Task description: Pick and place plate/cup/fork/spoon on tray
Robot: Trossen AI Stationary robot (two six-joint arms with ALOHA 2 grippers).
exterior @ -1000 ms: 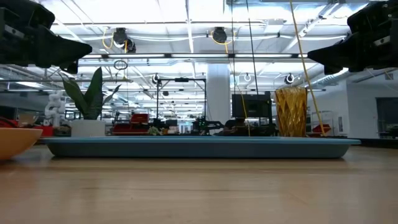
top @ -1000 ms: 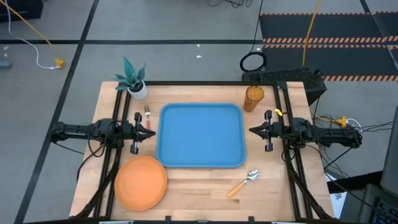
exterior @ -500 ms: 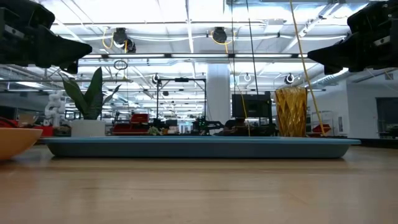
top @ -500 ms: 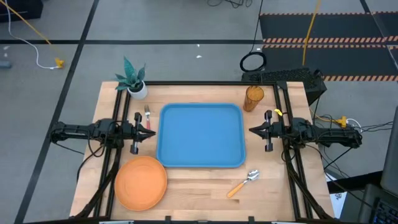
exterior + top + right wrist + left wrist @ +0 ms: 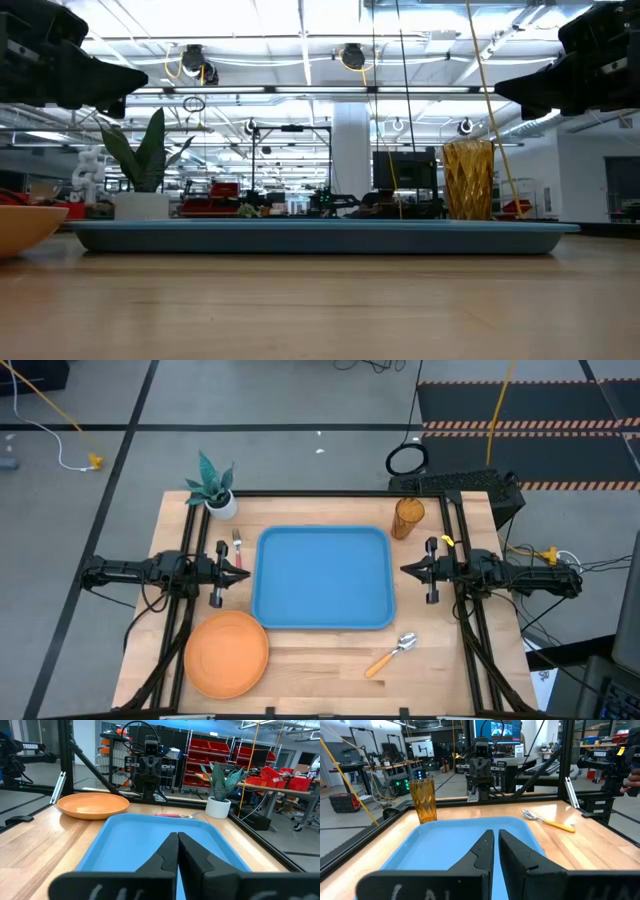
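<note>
The blue tray [image 5: 322, 577] lies bare in the table's middle. The orange plate [image 5: 227, 651] lies at the near left. The amber cup [image 5: 408, 517] stands upright by the tray's far right corner. The red-handled fork [image 5: 238, 546] lies left of the tray. The orange-handled spoon [image 5: 390, 654] lies near the tray's near right corner. My left gripper [image 5: 246, 571] hovers shut at the tray's left edge, my right gripper [image 5: 403, 569] shut at its right edge; both are empty and point at the tray.
A white pot with a green plant [image 5: 216, 494] stands at the table's far left corner. Black frame rails run along the table's sides. Bare wood lies between the tray and the near edge.
</note>
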